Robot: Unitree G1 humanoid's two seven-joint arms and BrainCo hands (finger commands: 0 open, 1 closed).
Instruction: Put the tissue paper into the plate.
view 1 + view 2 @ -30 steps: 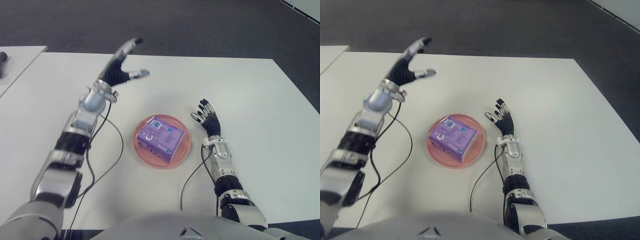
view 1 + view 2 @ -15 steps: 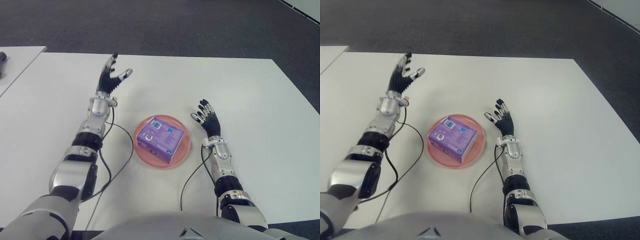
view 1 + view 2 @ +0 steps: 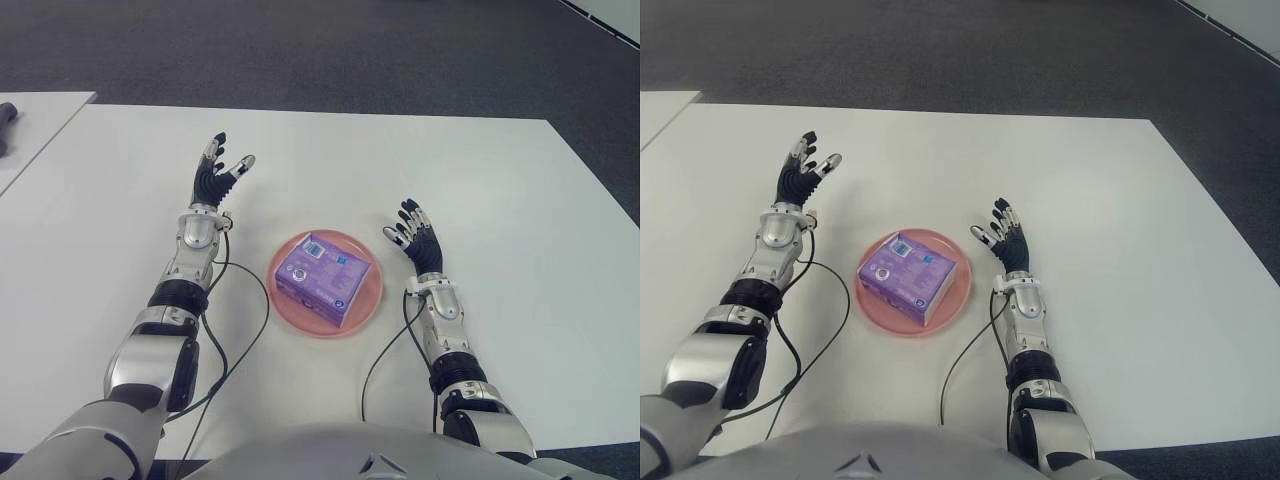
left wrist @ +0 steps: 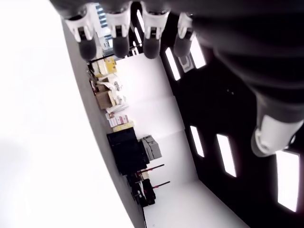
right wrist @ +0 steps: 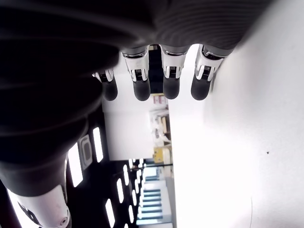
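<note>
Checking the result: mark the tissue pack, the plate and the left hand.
tissue pack (image 3: 322, 277), left eye view, purple top face.
plate (image 3: 372, 296), left eye view, bare pink rim.
left hand (image 3: 211, 180), left eye view, palm.

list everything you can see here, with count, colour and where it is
tissue paper pack: one, purple, lying in the plate
plate: one, pink, on the white table between the two hands
table: one, white, fills most of the view
second table: one, white, far left edge, a dark object at its edge
floor: dark grey, beyond the table
cables: two, black, running along the table from each forearm
left hand: open, left of the plate
right hand: open, right of the plate
</note>
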